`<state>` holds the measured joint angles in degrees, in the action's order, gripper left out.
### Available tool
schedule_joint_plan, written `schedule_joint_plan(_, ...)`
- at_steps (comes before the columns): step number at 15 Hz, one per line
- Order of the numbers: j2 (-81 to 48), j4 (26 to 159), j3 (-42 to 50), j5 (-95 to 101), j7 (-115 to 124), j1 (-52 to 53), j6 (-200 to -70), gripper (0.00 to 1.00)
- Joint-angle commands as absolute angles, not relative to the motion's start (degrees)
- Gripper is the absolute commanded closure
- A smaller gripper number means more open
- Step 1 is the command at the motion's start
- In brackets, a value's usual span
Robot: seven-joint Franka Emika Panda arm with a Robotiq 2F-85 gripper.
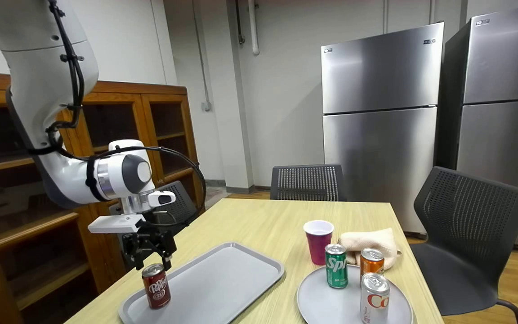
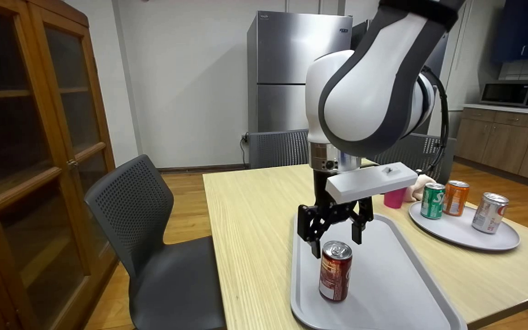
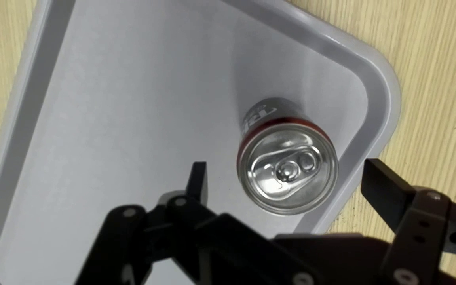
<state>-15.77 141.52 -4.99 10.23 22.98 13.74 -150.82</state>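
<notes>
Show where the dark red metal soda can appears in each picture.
In an exterior view: the dark red can, lower left.
In an exterior view: the can, low, right of centre.
In the wrist view: the can, right of centre, seen from above.
Shared landmark: the grey rectangular tray it stands on.

Refrigerators (image 1: 382, 144) and, dimly seen, probably a microwave (image 2: 507, 93) mark a kitchen.

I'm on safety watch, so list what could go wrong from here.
The open gripper hangs close over the upright Dr Pepper can; a sideways move could tip it. In the wrist view, one finger appears close to the rim of the tray, so lowering might snag it.
</notes>
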Motion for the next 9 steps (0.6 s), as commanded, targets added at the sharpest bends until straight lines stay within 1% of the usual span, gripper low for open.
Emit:
schedule_joint_plan(1,-16.7,141.0,-5.7,8.0,20.53,13.72,-151.33,0.0)
schedule_joint_plan(9,-18.41,139.89,-5.67,6.2,19.37,13.71,-151.12,0.0)
